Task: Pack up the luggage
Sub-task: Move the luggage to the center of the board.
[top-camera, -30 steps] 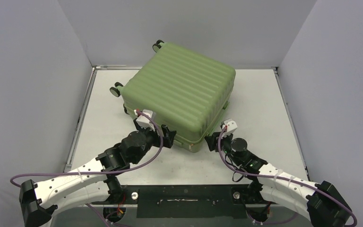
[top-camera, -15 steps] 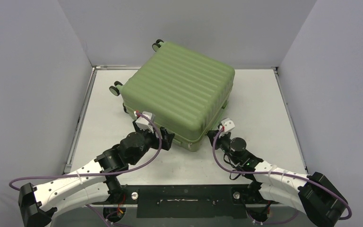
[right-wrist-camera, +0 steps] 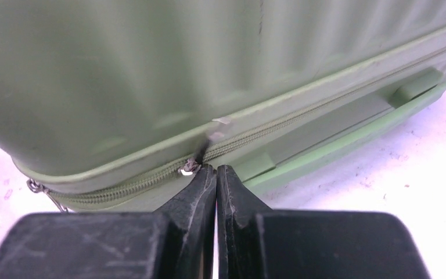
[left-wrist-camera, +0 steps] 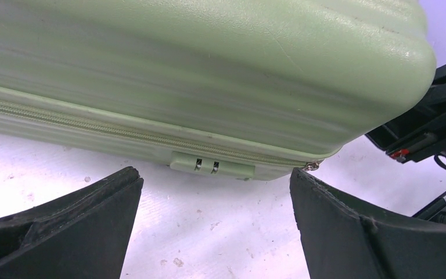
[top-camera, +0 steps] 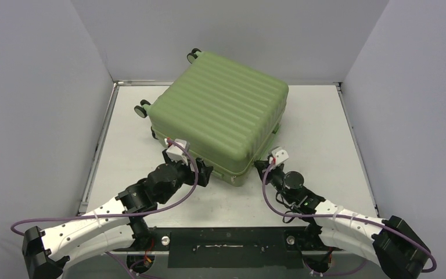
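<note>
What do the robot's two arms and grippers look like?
Both the left arm and the right arm have white links dotted with small holes, joined by bulky black joints. A purple cable loops along each. Each wrist carries a small white camera block with a touch of red. The left gripper and right gripper have matte black, wedge-shaped fingers with scuffed edges.

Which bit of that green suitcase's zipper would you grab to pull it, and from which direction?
The small zipper pull at the near corner of the luggage. It is a thin tab sticking out from the side seam, so come in low from the near side, fingertips either side of it, where the right gripper sits closed.
</note>
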`<state>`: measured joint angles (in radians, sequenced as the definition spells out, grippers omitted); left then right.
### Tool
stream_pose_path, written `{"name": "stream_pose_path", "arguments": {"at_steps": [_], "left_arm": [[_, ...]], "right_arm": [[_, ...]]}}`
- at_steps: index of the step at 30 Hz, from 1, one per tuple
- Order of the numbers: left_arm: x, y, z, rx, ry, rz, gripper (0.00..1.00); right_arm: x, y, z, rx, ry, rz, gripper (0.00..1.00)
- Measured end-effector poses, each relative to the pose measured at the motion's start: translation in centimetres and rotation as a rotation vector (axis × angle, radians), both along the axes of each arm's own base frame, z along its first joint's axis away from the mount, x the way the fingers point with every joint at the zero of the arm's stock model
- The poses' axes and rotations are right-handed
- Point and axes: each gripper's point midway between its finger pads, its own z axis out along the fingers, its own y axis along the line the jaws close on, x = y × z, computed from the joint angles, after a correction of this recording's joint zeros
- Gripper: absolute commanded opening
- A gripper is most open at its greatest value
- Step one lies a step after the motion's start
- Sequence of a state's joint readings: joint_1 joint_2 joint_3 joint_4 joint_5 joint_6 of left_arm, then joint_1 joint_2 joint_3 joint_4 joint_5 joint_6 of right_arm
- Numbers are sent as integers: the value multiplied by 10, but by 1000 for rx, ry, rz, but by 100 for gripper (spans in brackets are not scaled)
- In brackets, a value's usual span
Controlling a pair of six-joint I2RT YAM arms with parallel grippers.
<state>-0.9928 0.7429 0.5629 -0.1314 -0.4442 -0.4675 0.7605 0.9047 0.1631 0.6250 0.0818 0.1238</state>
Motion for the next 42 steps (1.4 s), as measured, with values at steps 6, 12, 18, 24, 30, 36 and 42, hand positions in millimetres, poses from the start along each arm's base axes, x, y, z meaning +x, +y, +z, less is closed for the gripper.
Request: {"name": "stream_pose_path", "arguments": {"at_steps": [6,12,18,24,30,36,42], "left_arm": [[0,1,-1,2,1,2,97],[3,2,-3,8,8,10,97],[3,-2,-9,16,27,1,97],[-1,-6,-11,-5,41,-26,97],[-5,-6,-15,-12,48,-42,97],[-7,-7,-16,-15,51,-54,97],[-8,-10,-19,-7,61,-69,97]], "right_arm": [[-18,1,-10,5,109,-17,27],[-6,-30,18,241,154,-181,58],[15,-40,6,266,246,-202,51],[7,-21,0,258,192,-48,42],[5,-7,5,223,111,66,47],[7,-1,6,196,66,103,51],[1,-4,3,186,45,114,50]]}}
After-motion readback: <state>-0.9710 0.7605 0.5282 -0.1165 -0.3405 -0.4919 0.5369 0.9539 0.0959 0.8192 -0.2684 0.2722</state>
